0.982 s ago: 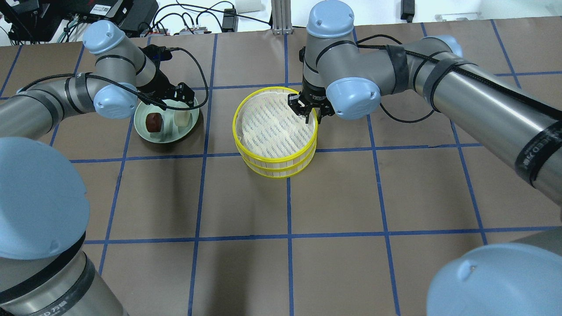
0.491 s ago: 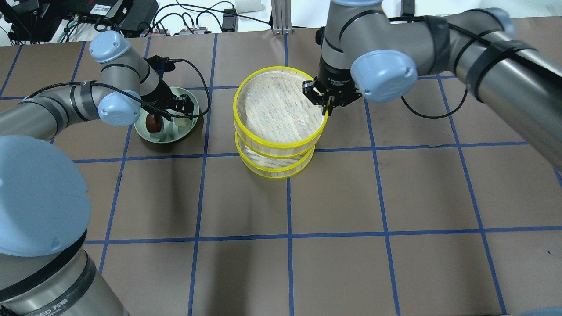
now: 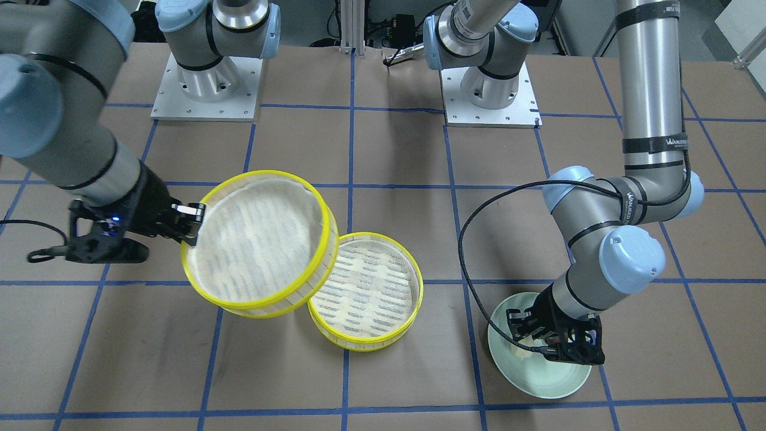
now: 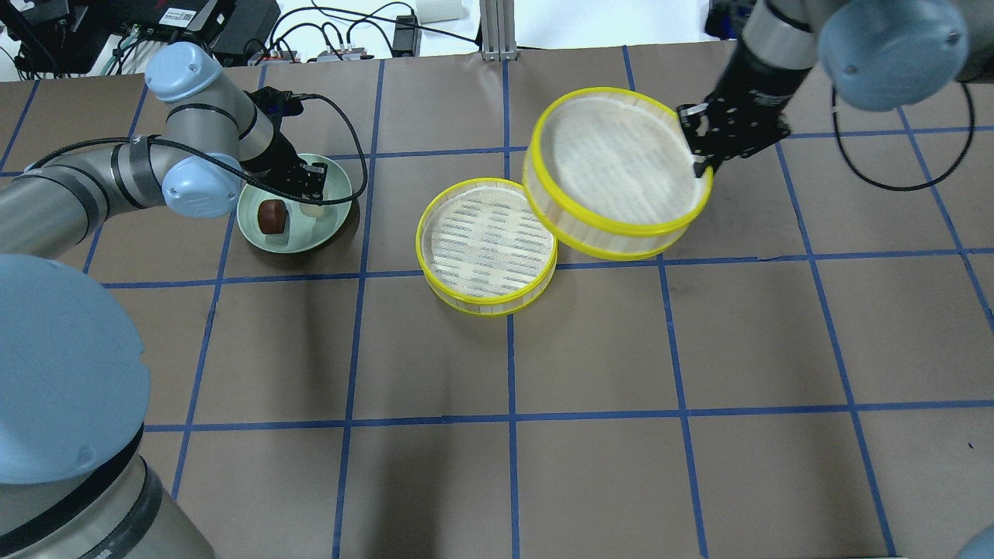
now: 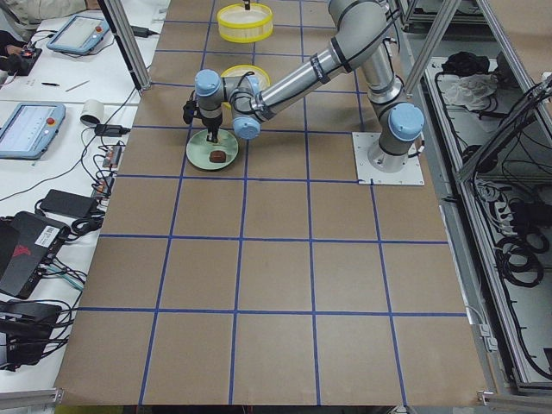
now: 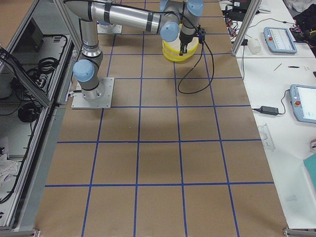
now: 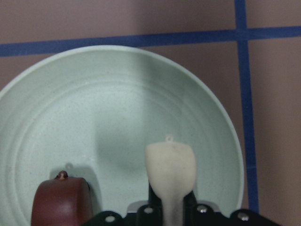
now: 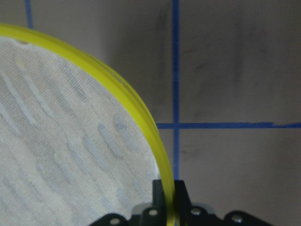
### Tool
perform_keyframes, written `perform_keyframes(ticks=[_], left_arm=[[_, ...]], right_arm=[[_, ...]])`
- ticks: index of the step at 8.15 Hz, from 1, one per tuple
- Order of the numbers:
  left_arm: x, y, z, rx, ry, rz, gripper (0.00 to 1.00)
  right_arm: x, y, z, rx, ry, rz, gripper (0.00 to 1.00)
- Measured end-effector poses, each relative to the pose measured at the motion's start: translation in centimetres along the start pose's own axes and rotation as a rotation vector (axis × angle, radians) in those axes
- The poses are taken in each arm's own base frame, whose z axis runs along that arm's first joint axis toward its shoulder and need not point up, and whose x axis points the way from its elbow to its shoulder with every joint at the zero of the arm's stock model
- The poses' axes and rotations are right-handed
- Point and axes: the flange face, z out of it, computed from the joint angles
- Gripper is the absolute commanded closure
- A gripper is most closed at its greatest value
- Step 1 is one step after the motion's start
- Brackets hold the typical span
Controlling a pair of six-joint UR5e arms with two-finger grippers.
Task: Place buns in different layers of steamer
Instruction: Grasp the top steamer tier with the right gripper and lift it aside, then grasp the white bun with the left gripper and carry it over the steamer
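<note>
My right gripper (image 4: 703, 159) is shut on the yellow rim of the upper steamer layer (image 4: 613, 167). It holds the layer tilted in the air, to the right of the lower layer (image 4: 487, 247) and overlapping its edge. The right wrist view shows the rim (image 8: 141, 117) pinched between the fingers. The lower layer (image 3: 365, 290) stands on the table with nothing in it. My left gripper (image 4: 311, 190) is down in the pale green plate (image 4: 299, 237), shut on the cream-white bun (image 7: 170, 169). The reddish-brown bun (image 4: 272, 216) lies in the plate beside it.
The brown table has a blue tape grid. Cables and electronics (image 4: 233, 23) lie along its far edge. The left arm's black cable (image 4: 349, 132) loops over the table by the plate. The arm bases (image 3: 206, 84) stand on the robot's side.
My right gripper has lifted the upper steamer layer off the lower one and carried it to the right. My left gripper has stayed over the plate at the cream-white bun.
</note>
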Motion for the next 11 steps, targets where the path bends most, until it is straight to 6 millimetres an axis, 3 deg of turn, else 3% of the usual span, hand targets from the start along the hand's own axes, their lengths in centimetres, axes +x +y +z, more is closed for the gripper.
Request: perform_keyframes(ticks=[3,4,6,7,9,11], left_arm=[[1.4,-0.5,-5.6,0.088,-0.019,0.013,1.00],[3.1,-0.8,-8.4,0.134,-0.027,0.035,1.00],[8.1,-0.7,-13.4,0.220,-0.027,0.061,1.00],[11.6,-0.3,-14.4,0.240,-0.014,0.063,1.00],[18.3,1.1,-13.3,0.220,0.020,0.086,1.00],[21.5,3.0,-9.9,0.151,0.041,0.097,1.00]], right_arm=[[13.1,1.6,-4.9,0.006,0.110,-0.091,1.00],[15.4,2.0,-5.6,0.008,0.122,-0.103,1.00],[17.1,2.1,-5.7,0.005,0.140,-0.123,1.00],[17.4,2.0,-5.5,0.003,0.148,-0.134,1.00],[17.6,1.9,-5.4,0.001,0.150,-0.142,1.00],[17.5,1.9,-5.4,0.001,0.147,-0.142,1.00]])
